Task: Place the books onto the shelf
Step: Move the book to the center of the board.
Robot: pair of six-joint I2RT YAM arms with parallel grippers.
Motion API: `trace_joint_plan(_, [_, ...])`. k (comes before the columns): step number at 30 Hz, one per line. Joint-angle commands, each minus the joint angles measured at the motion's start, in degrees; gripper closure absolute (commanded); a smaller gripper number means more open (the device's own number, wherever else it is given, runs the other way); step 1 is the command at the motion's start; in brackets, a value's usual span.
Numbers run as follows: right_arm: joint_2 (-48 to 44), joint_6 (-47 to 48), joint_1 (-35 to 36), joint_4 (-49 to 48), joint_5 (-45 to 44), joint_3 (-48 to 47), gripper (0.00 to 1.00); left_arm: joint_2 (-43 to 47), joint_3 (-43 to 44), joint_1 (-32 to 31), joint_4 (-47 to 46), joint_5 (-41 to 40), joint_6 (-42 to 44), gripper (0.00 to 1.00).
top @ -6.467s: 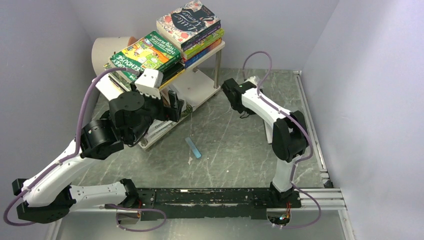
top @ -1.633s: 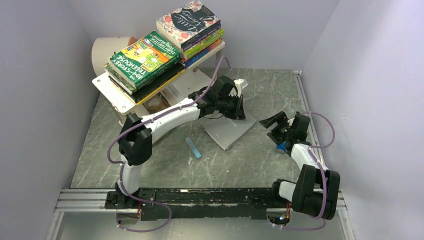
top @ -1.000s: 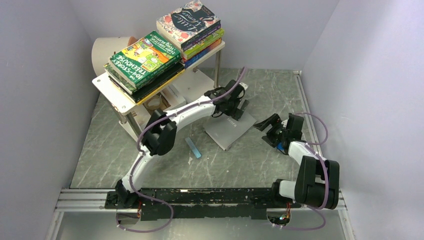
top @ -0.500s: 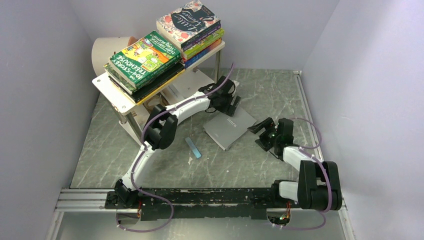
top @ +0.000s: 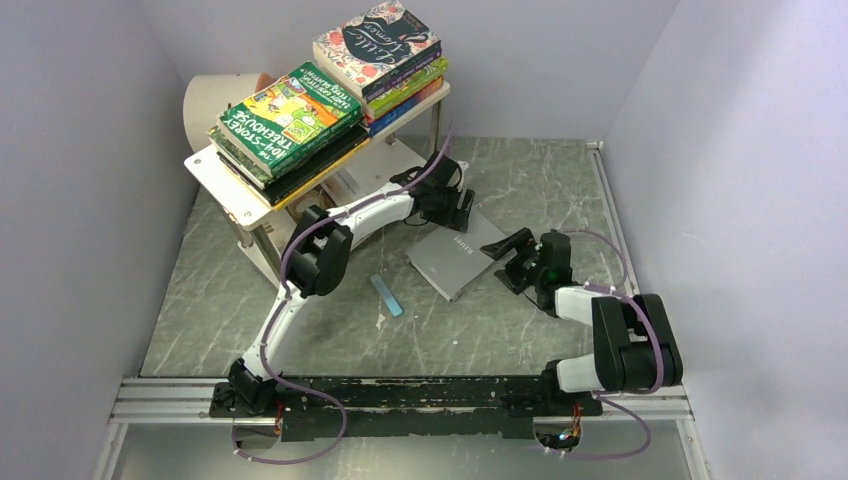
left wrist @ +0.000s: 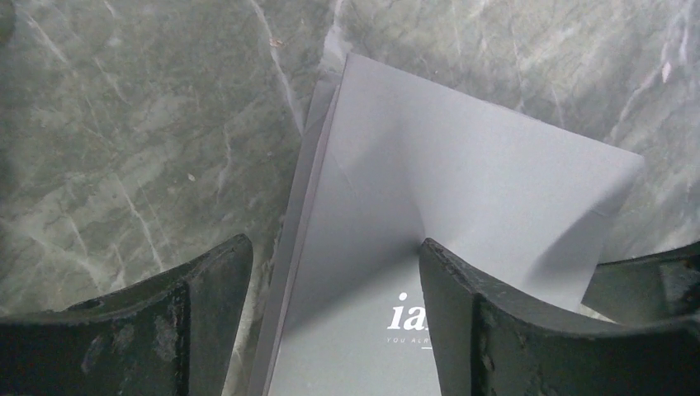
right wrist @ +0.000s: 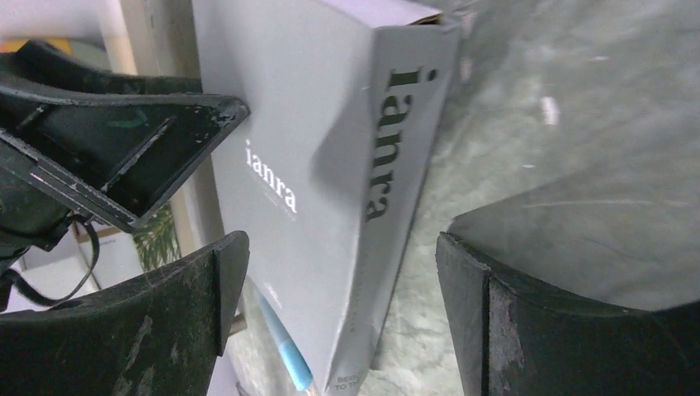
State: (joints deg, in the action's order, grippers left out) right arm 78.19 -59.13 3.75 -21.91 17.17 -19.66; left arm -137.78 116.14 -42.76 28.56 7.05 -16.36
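Observation:
A grey book (top: 458, 262) lies flat on the table between both arms. My left gripper (top: 460, 213) is at its far corner, open, one finger (left wrist: 206, 305) over the table and the other over the cover (left wrist: 462, 181). My right gripper (top: 504, 259) is open at the book's right side, with the lettered spine (right wrist: 388, 148) between its fingers (right wrist: 165, 322) and not touching them. The white shelf (top: 225, 185) stands at the back left. On its top board lie stacked books, with the green Treehouse (top: 290, 110) and the floral Little Women (top: 378, 45) uppermost.
A small flat blue bar (top: 386, 296) lies on the table left of the grey book and shows past it (right wrist: 285, 351). A white cylinder (top: 212, 95) sits behind the shelf. Walls close in on three sides, and a metal rail (top: 620, 250) runs along the right.
My left gripper has slid back along the grey book toward the shelf, its jaws narrowing. My right gripper has moved left up to the book's spine. The book has stayed in place.

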Motion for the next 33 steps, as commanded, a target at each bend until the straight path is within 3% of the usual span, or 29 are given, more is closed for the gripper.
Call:
trace_joint_plan(1, [5.45,0.29,1.96,-1.95,3.63,-0.28,0.12,0.75,-5.08,0.23,2.66,6.68,-1.50,0.24])
trace_joint_plan(7, [8.62,3.70,1.97,-11.04,6.86,-0.55,0.13,3.84,-10.36,0.23,-1.69,13.85,-4.68,0.32])
trace_joint_plan(10, [7.58,4.80,1.97,-17.13,10.03,0.06,0.19,4.36,-11.07,0.14,-2.29,16.14,-5.05,0.38])
trace_joint_plan(12, [5.16,5.08,1.96,-17.95,10.47,0.25,0.29,5.35,-12.15,-0.06,-3.40,16.94,-5.53,0.42])
trace_joint_plan(21, [-9.67,10.54,1.80,1.75,1.13,-2.77,0.62,9.93,-15.60,-2.82,-6.41,16.82,-7.64,0.53])
trace_joint_plan(28, [-13.52,11.99,1.79,18.31,1.39,-5.63,0.65,17.06,-21.25,-5.91,-7.30,12.89,-10.07,0.55])
trace_joint_plan(33, [-15.25,9.09,1.96,16.24,7.31,-2.04,0.65,22.67,-26.72,-7.91,-7.76,9.65,-11.19,0.55])
